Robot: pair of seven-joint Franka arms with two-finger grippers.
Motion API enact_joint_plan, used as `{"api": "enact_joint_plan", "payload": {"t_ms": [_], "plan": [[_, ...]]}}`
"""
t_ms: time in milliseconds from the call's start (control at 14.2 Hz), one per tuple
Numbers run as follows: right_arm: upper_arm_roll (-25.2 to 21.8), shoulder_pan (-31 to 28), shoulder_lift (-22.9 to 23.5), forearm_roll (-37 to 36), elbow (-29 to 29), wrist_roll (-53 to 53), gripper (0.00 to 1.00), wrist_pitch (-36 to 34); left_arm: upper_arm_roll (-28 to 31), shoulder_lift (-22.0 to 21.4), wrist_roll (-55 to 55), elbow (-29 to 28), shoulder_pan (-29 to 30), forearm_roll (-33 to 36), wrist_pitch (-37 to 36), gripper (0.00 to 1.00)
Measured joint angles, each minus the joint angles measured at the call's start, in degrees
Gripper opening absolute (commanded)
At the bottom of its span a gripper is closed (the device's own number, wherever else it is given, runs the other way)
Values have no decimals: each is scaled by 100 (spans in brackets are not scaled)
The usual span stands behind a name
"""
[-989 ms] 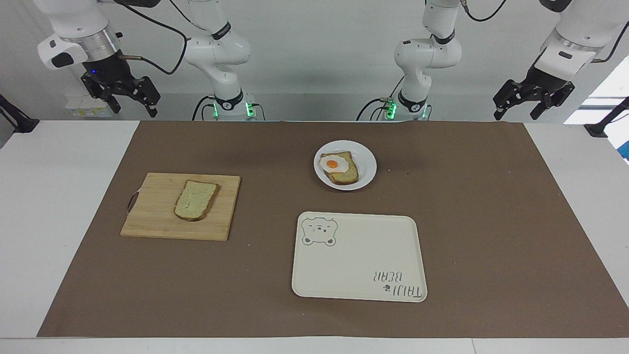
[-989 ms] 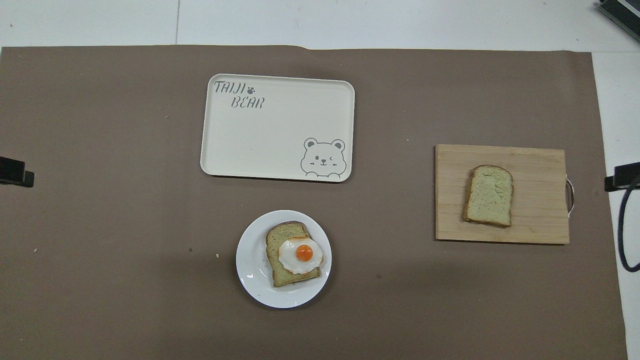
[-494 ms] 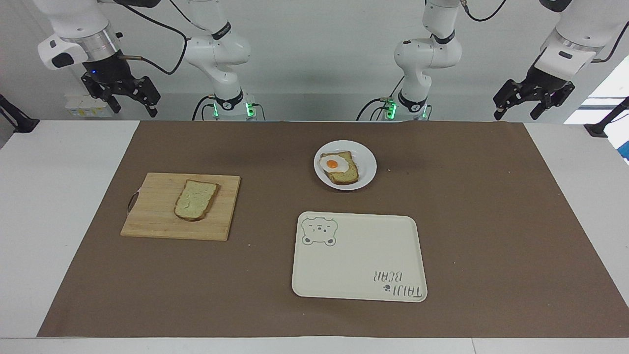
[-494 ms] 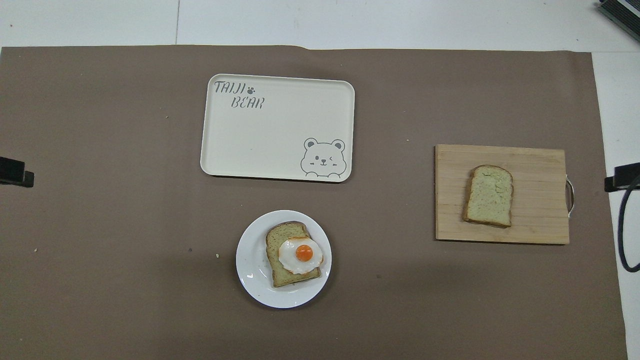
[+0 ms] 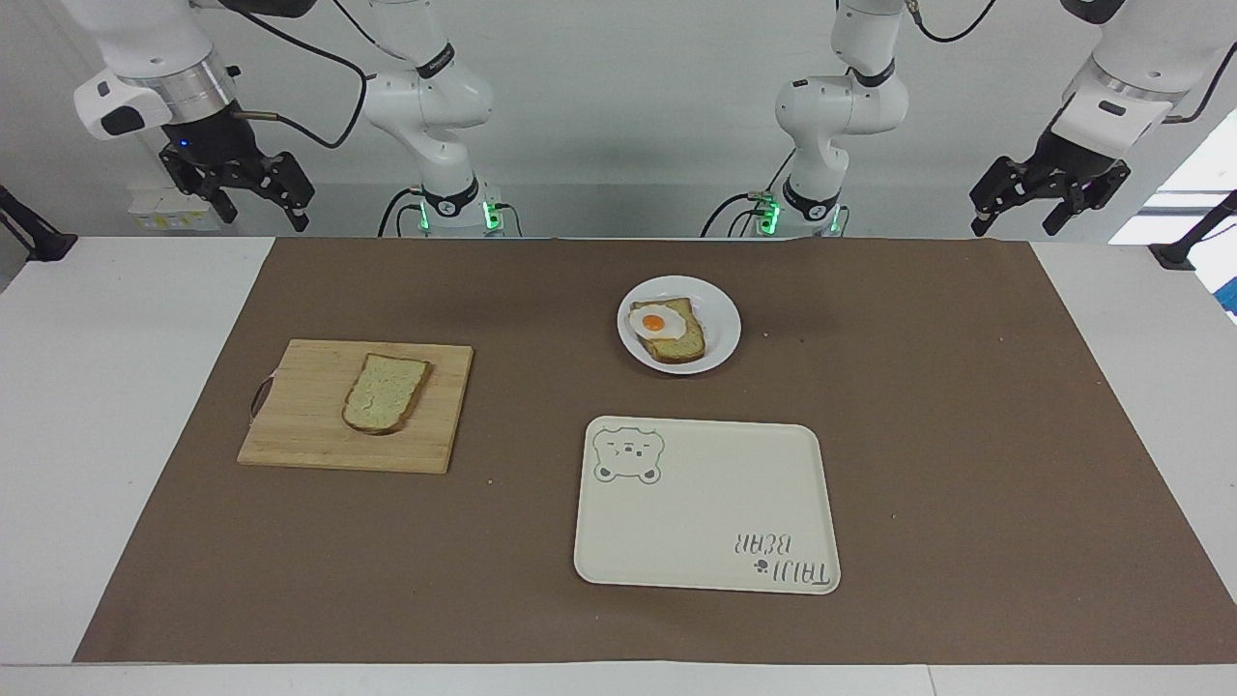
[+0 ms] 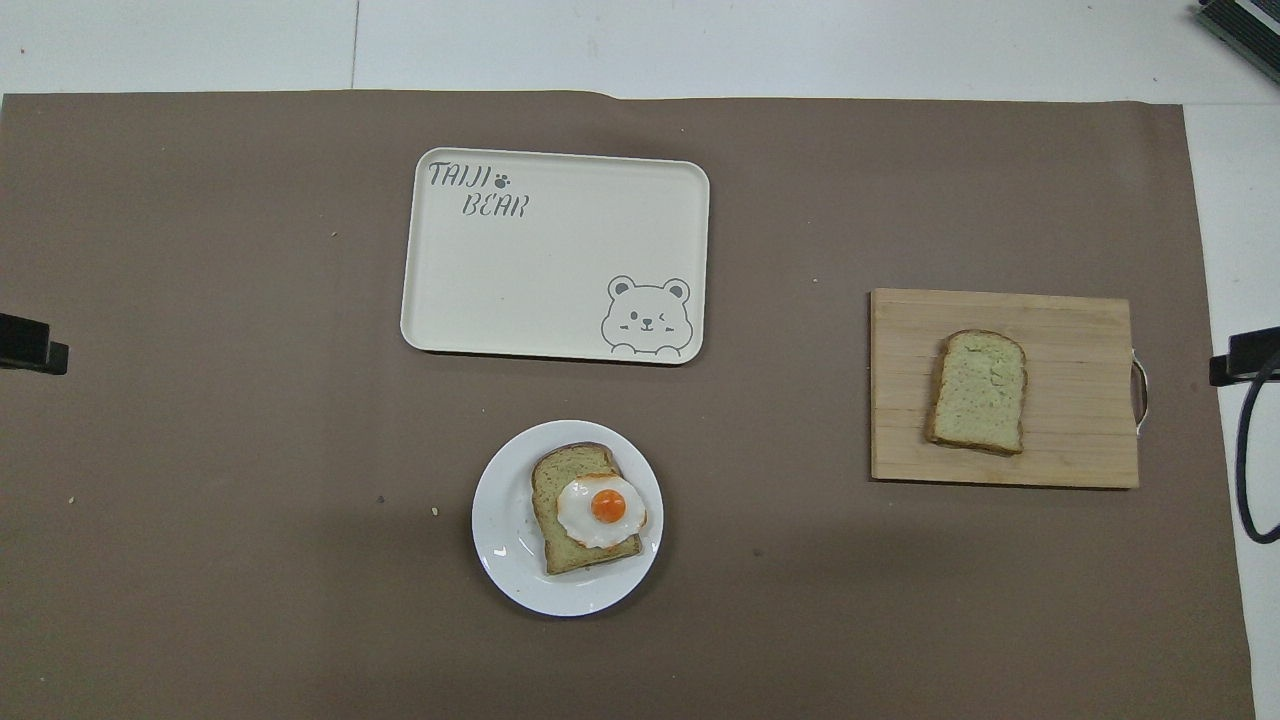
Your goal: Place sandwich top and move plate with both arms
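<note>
So the top (image 5: pixel 386 393) is lying flat on the board (image 5: pixel 319 440), which sits toward the right arm's end of the table, rounded end pointing away from the robots. Going by the overhead view as a clock face with the plate (image 6: pixel 500 540) at the middle, the board (image 6: pixel 1070 330) and the top (image 6: pixel 979 391) are out around 2 o'clock, and the tray (image 6: pixel 520 290) is right up at 12, near the plate but not touching. The plate (image 5: pixel 720 333) has a bread slice (image 5: pixel 681 343) on it with a fried egg (image 5: pixel 653 320) sitting on top, the egg shifted toward one of the slice's long sides. The tray (image 5: pixel 705 522) has nothing on it, just the bear drawing in one corner and the lettering in the corner diagonal to it. Everything sits on a brown mat (image 5: pixel 966 435). Both arms are just waiting: the right gripper (image 5: pixel 253 193) hangs up in the air above the table edge at its own end, nowhere close to the board, fingers spread apart with nothing between them. The left gripper (image 5: pixel 1049 198) is parked the same way at its own end, well clear of the plate, fingers also apart and holding nothing.
</note>
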Motion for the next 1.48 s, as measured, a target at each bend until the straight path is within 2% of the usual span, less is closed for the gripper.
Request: {"api": "enact_joint_plan", "payload": {"t_ms": [494,777,989,1200,1483], "plan": [[60,-3,9,16,-485,0,100,554,0,0,0,0,0,0,0,100],[59,-3,84,26,-1165,0,100,1292,0,0,-1,0,0,0,0,100],[55,-10,301,81,-1536,0,100,1759,0,0,-1,0,0,0,0,100],[47,-63,596,211,-1626,0,100,2005,0,0,-1,0,0,0,0,100],[42,-222,873,585,-2011,0,100,2636,0,0,-1,0,0,0,0,100]]}}
